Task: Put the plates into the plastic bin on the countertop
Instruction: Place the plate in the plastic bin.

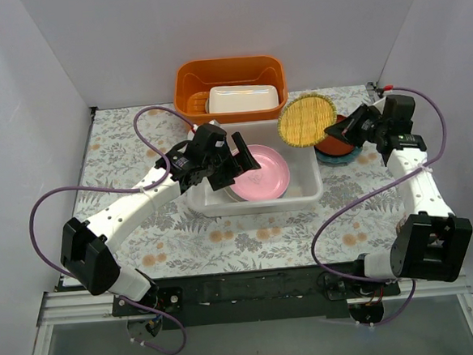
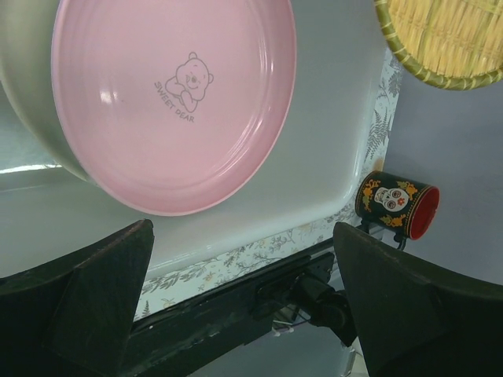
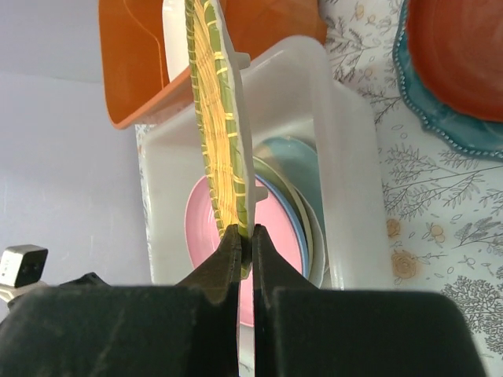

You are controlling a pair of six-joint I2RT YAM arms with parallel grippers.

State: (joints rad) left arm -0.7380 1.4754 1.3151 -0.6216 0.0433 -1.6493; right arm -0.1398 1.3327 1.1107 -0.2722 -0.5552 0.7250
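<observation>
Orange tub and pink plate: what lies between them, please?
In the top view, the plastic bin's far rim and a bare strip of its floor lie between the orange tub and the pink plate.

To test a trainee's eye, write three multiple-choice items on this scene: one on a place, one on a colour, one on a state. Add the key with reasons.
1. Where does the pink plate lie? A. in the orange tub. B. in the white plastic bin. C. in the small white box.
2. What colour is the plate that lies on the teal scalloped plate? A. red-brown. B. white. C. light blue.
3. How is the right claw? A. wide open. B. shut on the yellow woven plate. C. shut on nothing.
Key: 1 B, the bin's walls surround it; 2 A, the red-brown plate sits within the teal rim; 3 B, its fingers pinch that plate's rim.
</observation>
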